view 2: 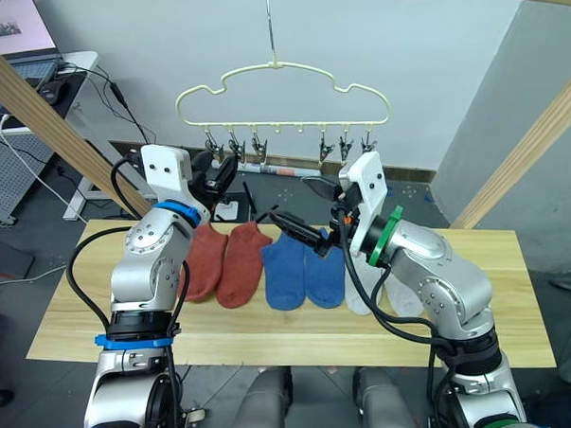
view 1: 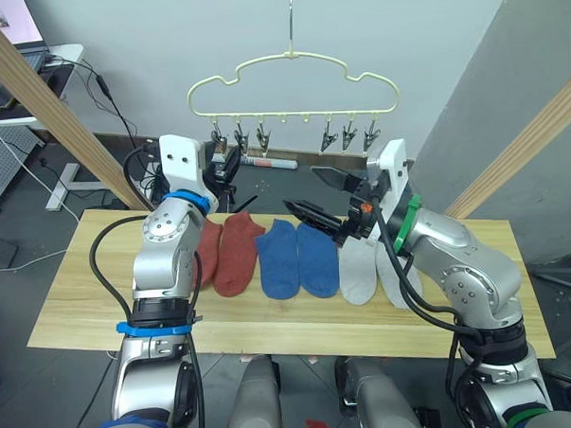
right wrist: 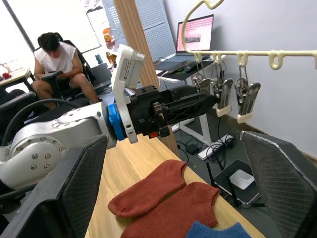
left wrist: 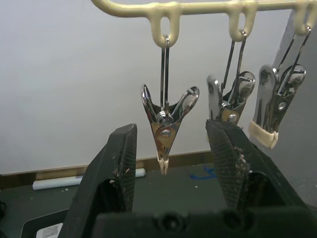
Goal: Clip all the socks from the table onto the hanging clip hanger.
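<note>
Socks (view 1: 297,258) are laid side by side on the table (view 1: 80,289), toes toward the robot, long axes front to back. Above, the clip hanger (view 1: 294,81) is hung level. Left gripper (left wrist: 171,148) is spread around a clip (left wrist: 166,124); right gripper (view 1: 318,195) is spread, empty. No writing can be read.
</note>
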Tool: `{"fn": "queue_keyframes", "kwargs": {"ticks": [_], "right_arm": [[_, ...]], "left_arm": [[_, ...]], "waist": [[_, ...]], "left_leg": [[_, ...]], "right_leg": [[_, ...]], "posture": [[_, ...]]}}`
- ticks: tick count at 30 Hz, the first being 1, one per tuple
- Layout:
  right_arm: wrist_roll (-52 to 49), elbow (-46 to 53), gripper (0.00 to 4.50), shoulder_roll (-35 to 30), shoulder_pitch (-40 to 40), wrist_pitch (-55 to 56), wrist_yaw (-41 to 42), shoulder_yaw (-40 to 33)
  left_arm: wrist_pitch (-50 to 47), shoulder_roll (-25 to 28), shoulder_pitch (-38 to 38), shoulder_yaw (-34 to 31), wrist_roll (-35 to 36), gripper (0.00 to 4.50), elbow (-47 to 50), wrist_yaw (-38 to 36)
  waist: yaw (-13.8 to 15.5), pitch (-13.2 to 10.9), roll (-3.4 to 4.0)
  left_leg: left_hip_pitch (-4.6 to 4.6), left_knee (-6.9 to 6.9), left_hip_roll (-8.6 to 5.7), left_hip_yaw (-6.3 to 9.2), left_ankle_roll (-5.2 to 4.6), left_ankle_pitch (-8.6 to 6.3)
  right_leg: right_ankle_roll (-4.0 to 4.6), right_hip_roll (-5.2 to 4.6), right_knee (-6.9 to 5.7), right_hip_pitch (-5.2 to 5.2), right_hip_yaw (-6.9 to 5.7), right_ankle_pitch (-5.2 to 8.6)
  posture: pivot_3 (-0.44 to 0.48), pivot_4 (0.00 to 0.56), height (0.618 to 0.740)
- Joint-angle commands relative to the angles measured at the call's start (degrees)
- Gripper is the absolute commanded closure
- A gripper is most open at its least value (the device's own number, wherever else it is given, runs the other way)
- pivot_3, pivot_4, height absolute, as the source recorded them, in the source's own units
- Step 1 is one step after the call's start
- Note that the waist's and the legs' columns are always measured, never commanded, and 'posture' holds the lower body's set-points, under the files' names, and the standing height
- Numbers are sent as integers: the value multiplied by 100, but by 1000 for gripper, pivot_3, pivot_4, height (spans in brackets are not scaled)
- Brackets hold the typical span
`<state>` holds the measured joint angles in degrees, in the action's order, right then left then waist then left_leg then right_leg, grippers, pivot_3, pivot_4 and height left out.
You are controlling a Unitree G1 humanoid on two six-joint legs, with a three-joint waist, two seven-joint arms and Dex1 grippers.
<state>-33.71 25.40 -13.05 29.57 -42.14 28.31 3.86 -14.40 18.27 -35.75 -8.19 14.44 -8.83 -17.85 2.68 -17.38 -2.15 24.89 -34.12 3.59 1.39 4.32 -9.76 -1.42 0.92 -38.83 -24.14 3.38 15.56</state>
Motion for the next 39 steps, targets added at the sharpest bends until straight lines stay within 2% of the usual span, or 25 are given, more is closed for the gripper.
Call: {"fn": "queue_keyframes", "kwargs": {"ticks": [1, 39], "right_arm": [[-242, 348, 0, 33, 116, -20, -74, -106], [-460, 351, 0, -66, 122, -42, -266, -124]], "left_arm": [[145, 41, -178, -61, -53, 2112, 238, 63], [354, 167, -403, 18, -389, 2112, -52, -24]], "waist": [[-1, -1, 0], [-48, -4, 0]], "left_leg": [[0, 0, 0, 0, 0, 0], [3, 1, 0, 3, 1, 0]], "right_leg": [[0, 0, 0, 0, -1, 0], [-3, -1, 2, -1, -5, 1]], "posture": [[151, 319, 740], [147, 315, 740]]}}
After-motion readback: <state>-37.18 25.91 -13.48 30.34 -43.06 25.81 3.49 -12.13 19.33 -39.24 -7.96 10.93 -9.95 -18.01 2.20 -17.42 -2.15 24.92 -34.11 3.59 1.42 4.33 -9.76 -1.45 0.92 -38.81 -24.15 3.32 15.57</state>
